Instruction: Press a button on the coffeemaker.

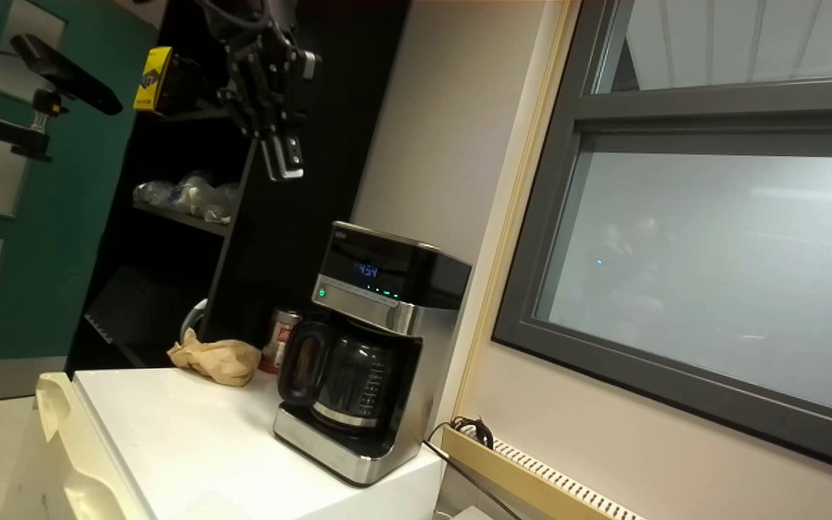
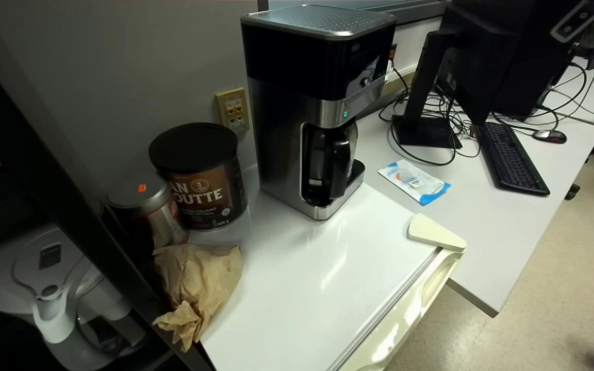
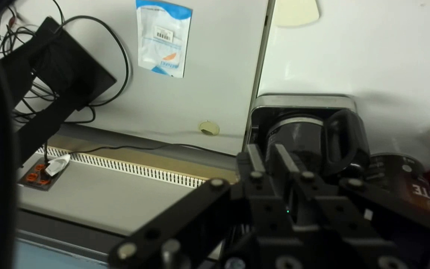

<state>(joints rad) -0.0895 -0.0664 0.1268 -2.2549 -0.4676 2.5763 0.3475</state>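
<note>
The black-and-silver coffeemaker (image 1: 358, 300) stands upright on the white cabinet top. It also shows in an exterior view (image 2: 286, 123) and, partly, in the wrist view (image 3: 304, 101). Its dark glass carafe (image 1: 365, 383) sits inside. A blue clock display (image 1: 367, 271) and a green-lit button (image 1: 321, 292) show on its upper front. My gripper (image 1: 284, 173) points down, higher than the coffeemaker and apart from it. In the wrist view my gripper (image 3: 266, 147) is partly open, with a narrow empty gap between the fingers. The fingers hide much of the coffeemaker's upper part there.
A brown paper bag (image 2: 196, 283), a metal can (image 2: 142, 206) and a dark coffee tin (image 2: 199, 175) stand beside the coffeemaker. A monitor stand (image 2: 421, 123), cables, a keyboard (image 2: 511, 157) and a white packet (image 2: 414, 181) are on the adjoining desk. A window (image 1: 712, 289) is behind.
</note>
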